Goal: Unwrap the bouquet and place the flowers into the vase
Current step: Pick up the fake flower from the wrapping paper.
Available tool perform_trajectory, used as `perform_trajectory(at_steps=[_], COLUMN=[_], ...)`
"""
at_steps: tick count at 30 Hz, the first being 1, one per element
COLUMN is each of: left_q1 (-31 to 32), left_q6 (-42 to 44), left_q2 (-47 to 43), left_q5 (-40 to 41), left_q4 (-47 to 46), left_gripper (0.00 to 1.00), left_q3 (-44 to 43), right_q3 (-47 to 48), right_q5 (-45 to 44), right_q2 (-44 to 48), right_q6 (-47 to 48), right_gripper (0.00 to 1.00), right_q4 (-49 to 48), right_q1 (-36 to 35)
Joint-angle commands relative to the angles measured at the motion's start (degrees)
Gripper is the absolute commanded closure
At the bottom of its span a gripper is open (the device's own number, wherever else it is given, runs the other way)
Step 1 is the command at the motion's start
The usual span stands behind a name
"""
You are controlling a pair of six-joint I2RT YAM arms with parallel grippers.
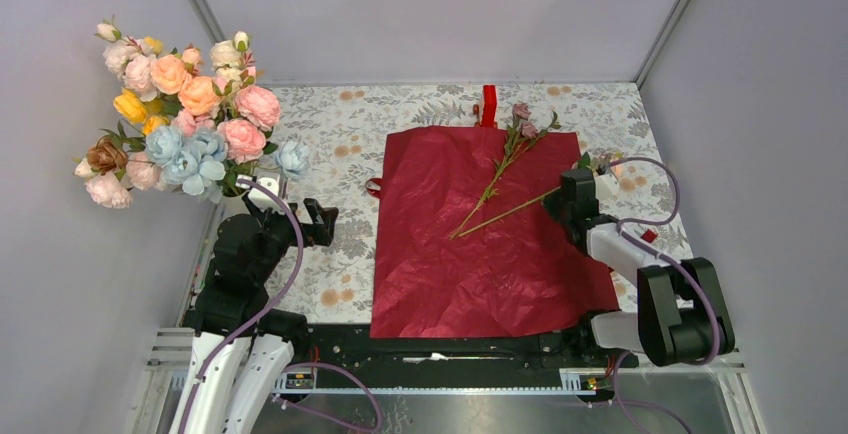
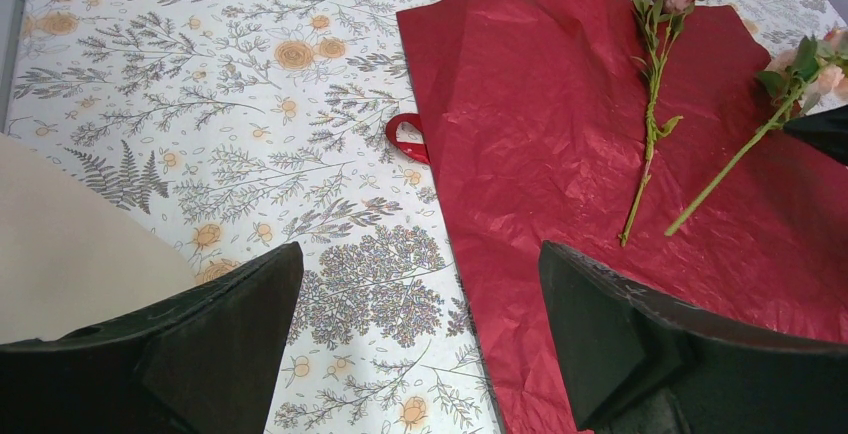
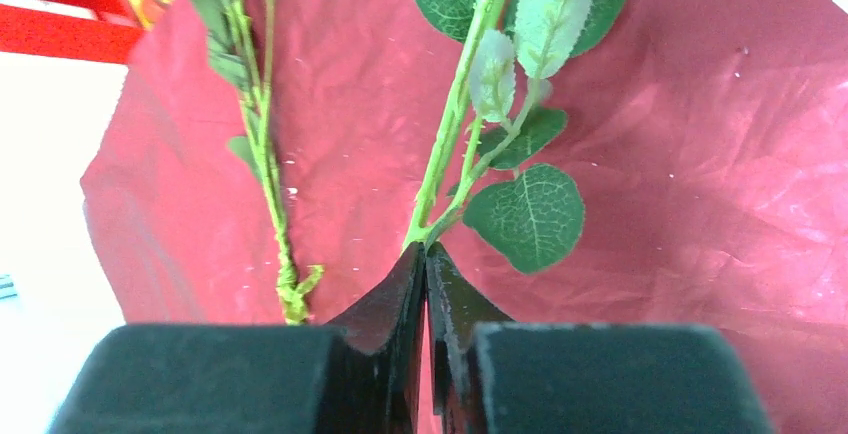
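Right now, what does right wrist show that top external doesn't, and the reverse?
Right wrist only: the right fingers pinched shut on the leafy stem just below its leaves, a contact that the arm hides from above.
Top external only: the big rose bunch and the left fingers, off the left edge of the red wrapping paper.
Both: the paper, the held stem, and the second stem lying on the paper.

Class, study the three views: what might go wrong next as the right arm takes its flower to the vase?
1. The right gripper pinches the stem only at its fingertips; it may slip or swivel when lifted.
2. The bunch above the vase looks crowded, so insertion may snag.
3. The other stem lies close by and could be dragged along.
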State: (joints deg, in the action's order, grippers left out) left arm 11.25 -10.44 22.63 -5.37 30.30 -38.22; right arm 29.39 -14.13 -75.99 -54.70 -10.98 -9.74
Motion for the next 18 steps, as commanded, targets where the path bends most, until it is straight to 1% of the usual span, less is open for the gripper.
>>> perform_trajectory(at_steps=[1, 3, 4, 7, 9, 11, 18], left_q1=[0.18, 0.18, 0.18, 0.18, 0.18, 0.18, 0.18], left_q6=[0.68, 0.68, 0.68, 0.68, 0.68, 0.69, 0.68], left_q2=[0.18, 0.20, 0.07, 0.04, -0.04, -0.04, 0.10], left_q5=[0.39, 0.38, 0.41, 0.52, 0.52, 0.53, 0.69], left_q4=[-2.33, -2.32, -2.30, -2.27, -2.27, -2.27, -2.27], left_gripper=[0.04, 0.04, 0.04, 0.04, 0.04, 0.04, 0.04], left_q3=[-0.63, -0.67, -0.64, -0.54, -0.57, -0.56, -0.59], right_q3=[-0.36, -0.54, -0.44, 0.55, 0.96, 0.97, -1.02], right_q5=[-1.48, -0.30, 0.36, 2.09, 2.41, 2.46, -2.73], right_q2=[3.92, 3.44, 2.82, -0.23, -2.05, -3.02, -2.09], right_q6=[0.65, 0.39, 0.12, -0.72, -1.59, -2.45, -4.88], right_gripper=[0.79, 0.68, 0.65, 0.64, 0.60, 0.59, 0.60], right_q4=[0.25, -0.85, -1.52, -2.57, -2.95, -2.80, -0.90], right_q1=[0.42, 0.42, 0.42, 0.34, 0.33, 0.24, -0.56])
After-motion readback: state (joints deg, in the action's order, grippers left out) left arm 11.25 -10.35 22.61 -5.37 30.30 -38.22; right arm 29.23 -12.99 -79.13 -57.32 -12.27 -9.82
